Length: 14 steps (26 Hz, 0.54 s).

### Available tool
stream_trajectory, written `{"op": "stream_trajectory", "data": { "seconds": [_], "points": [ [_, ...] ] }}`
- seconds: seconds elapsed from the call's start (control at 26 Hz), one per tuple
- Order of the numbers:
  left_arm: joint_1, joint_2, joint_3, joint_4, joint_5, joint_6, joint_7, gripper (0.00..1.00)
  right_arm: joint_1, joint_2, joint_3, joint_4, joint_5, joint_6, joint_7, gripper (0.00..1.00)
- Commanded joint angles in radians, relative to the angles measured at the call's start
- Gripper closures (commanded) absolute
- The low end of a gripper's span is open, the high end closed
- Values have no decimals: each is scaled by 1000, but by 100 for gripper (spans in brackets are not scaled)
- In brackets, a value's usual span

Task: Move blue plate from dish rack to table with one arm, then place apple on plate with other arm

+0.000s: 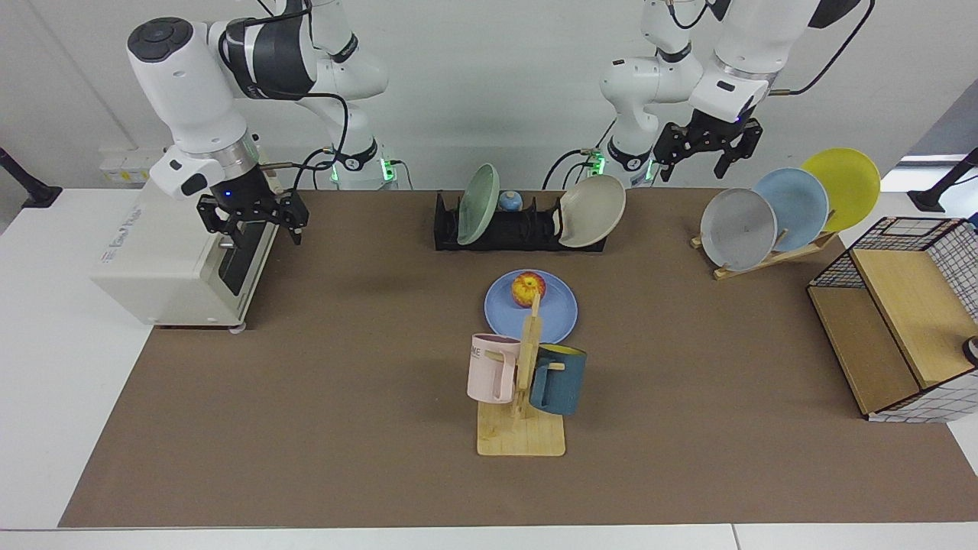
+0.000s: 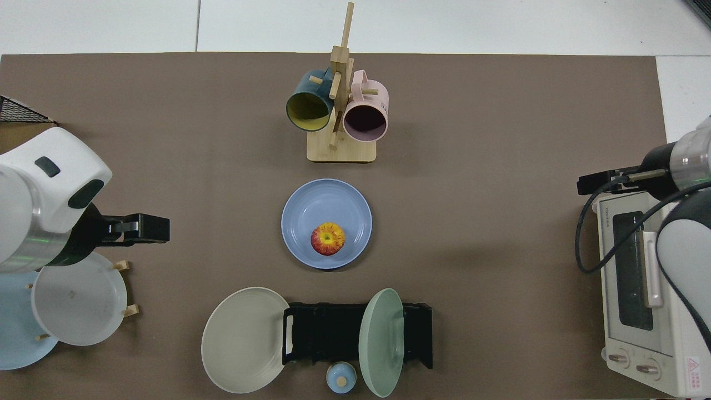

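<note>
The blue plate lies flat on the table in front of the black dish rack. The red and yellow apple rests on the plate, on the side nearest the rack. My right gripper hangs open and empty over the front of the white toaster oven, far from the plate. My left gripper waits open and empty, high above the wooden plate rack.
A green plate and a beige plate stand in the dish rack. A wooden mug stand with pink and teal mugs is just before the blue plate. A toaster oven, a wooden plate rack and a wire-sided box flank the table.
</note>
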Motion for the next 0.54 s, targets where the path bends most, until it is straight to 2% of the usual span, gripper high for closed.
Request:
{"op": "stream_trajectory", "data": {
  "seconds": [0.0, 0.08, 0.23, 0.5],
  "points": [
    [0, -1, -1, 14, 18, -16, -7, 0, -14, -9, 9, 8, 3, 2, -24, 0],
    [2, -2, -1, 14, 18, -16, -7, 0, -16, -4, 7, 21, -3, -31, -25, 0],
    [2, -2, -1, 14, 18, -16, -7, 0, -25, 22, 9, 104, -2, -136, -25, 0],
    [2, -4, 23, 9, 17, -17, -6, 0, -20, 13, 7, 101, -6, -139, -27, 0]
  ]
}}
